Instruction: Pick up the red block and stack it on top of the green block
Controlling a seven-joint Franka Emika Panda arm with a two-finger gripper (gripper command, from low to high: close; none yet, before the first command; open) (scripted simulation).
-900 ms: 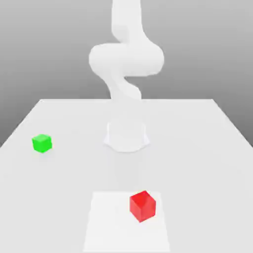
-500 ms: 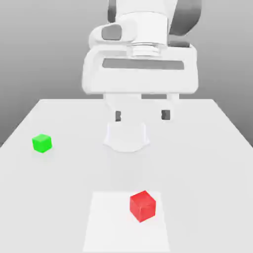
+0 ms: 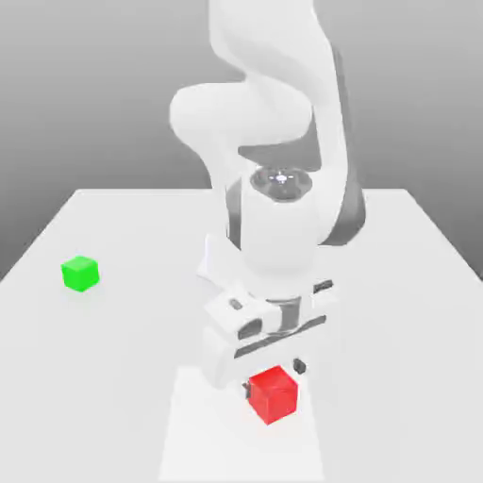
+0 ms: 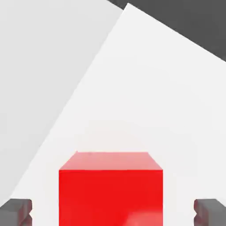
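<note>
No text, label, brand, number or sign can be read in either view.

The red cube [image 3: 273, 394], glossy and plain-faced, is seen flat on the white patch, turned at an angle in the exterior view, while the green cube [image 3: 80, 274], bright and plain, is seen well apart, toward the exterior view's left.

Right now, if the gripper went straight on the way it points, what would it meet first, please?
Probably the red block, between the open fingers, or the white sheet beneath; depth is unclear.
</note>
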